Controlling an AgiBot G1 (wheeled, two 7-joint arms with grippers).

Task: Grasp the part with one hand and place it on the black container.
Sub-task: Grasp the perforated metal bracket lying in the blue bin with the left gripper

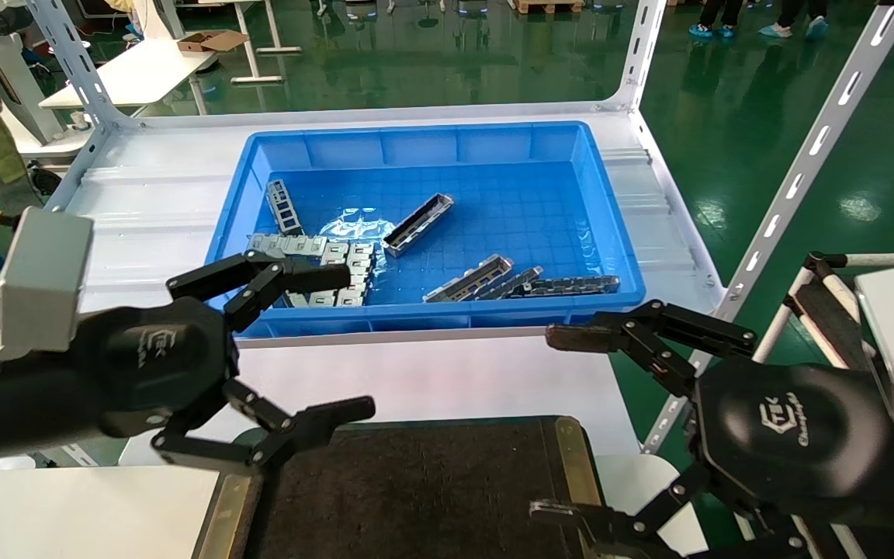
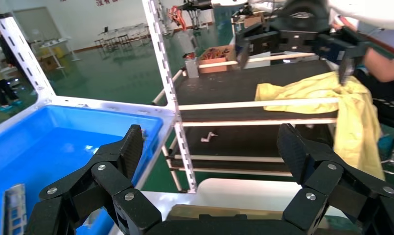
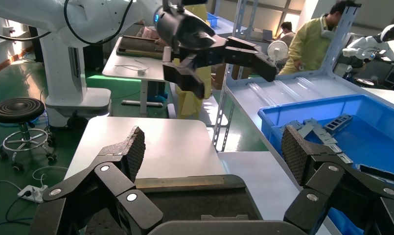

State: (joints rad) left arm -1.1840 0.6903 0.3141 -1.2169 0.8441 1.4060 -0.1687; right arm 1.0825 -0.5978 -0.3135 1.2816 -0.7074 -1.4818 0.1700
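Two end effectors: both spread wide and empty, neither touching any part.
Left end effector (image 1: 342,341): hovers at the near left edge of the blue bin (image 1: 610,202), above the gap between bin and black container; fingers well apart in the left wrist view (image 2: 212,156).
Right end effector (image 1: 563,423): hangs beside the near right corner of the bin, over the right edge of the container; fingers equally splayed in its own wrist view (image 3: 212,156).
Part (image 1: 418,223): one slim metal channel bar lies alone near the middle of the bin floor, dark hollow upward, set diagonally; several similar bars cluster at the near right wall (image 1: 524,283).
Pale slotted plates (image 1: 323,260): heaped at the near left of the bin, partly hidden behind the left fingers; not the target.
Black container (image 1: 416,497): flat dark tray on the white surface (image 1: 431,380) in front of the bin, brass-coloured strips on its sides, nothing lying on it.
Step in hand: judged as the approach, with grasping not yet begun.
Technique: the isolated bar looks the easiest choice; the fingers should turn to close across its narrow width, not along its length, and descend clear of the bin wall.
Risk: a grip near one end would likely let the bar tilt or slip.
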